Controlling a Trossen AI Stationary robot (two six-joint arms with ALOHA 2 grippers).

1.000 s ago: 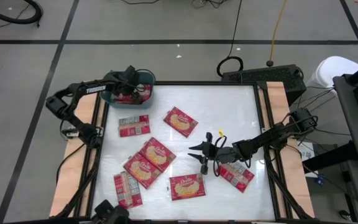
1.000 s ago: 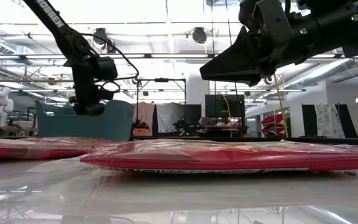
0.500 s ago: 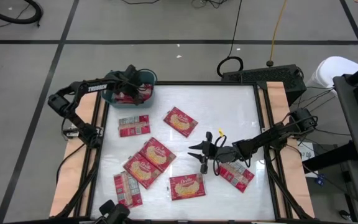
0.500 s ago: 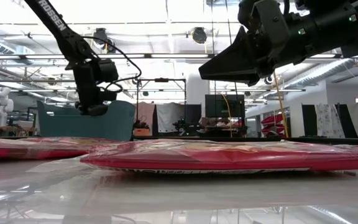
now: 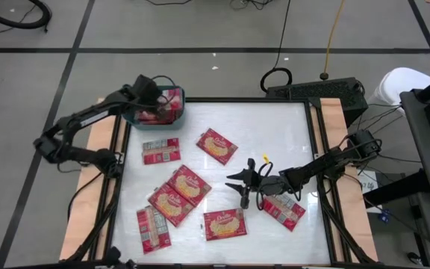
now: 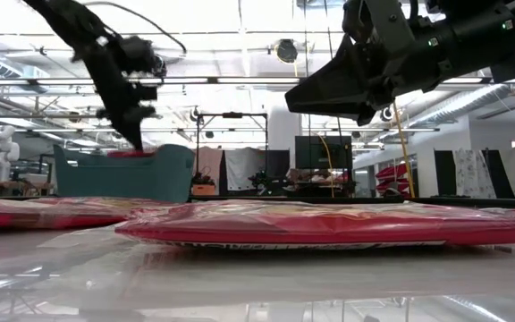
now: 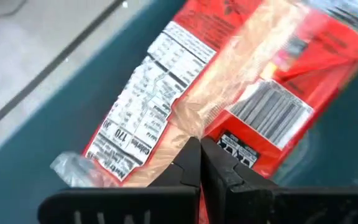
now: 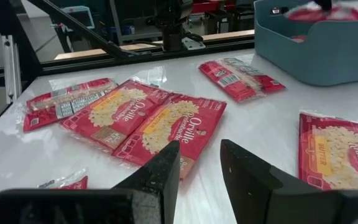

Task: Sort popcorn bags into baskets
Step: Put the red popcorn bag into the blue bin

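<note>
Left claw clenched on a bag over popcorn bags inside teal basket, right claw released beyond basket, loose bags on tabletop between.

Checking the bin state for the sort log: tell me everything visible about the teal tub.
The teal tub is a blue-green plastic bin, rectangular with rounded corners and smooth walls with a handle slot. It stands upright at the far left corner of the white table, apart from the loose popcorn bags lying on the tabletop. Red packets lie inside it, one with its pale printed back up. The left gripper is above its opening, jaws shut.
</note>
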